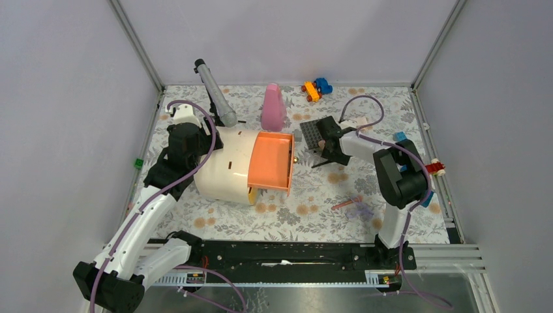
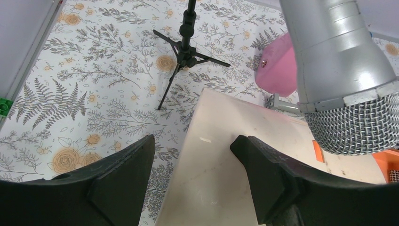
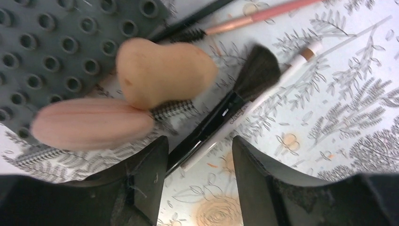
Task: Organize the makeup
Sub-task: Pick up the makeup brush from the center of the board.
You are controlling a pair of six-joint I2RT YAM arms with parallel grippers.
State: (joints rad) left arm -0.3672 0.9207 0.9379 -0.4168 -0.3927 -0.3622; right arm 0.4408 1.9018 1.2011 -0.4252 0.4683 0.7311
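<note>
The makeup shows in the right wrist view, lying on the floral mat. A peach egg-shaped sponge (image 3: 164, 70) leans on a round peach puff (image 3: 89, 123). Beside them lie a black brush (image 3: 235, 101), a white pencil (image 3: 287, 66), a pink pencil (image 3: 263, 14) and a mascara wand (image 3: 188, 35). My right gripper (image 3: 200, 146) (image 1: 329, 153) hovers open just above the brush handle's end, holding nothing. My left gripper (image 2: 193, 140) (image 1: 186, 147) is open, its fingers straddling the edge of a cream rounded case (image 2: 211, 179) (image 1: 222, 173) whose orange drawer (image 1: 270, 160) stands pulled out.
A dark grey studded plate (image 3: 56, 47) (image 1: 313, 134) lies under the sponge's far side. A tall pink cone bottle (image 1: 272, 107), toy bricks (image 1: 316, 89) and a microphone (image 1: 215, 91) on a small tripod (image 2: 186, 47) stand at the back. A thin pink item (image 1: 345, 204) lies front right.
</note>
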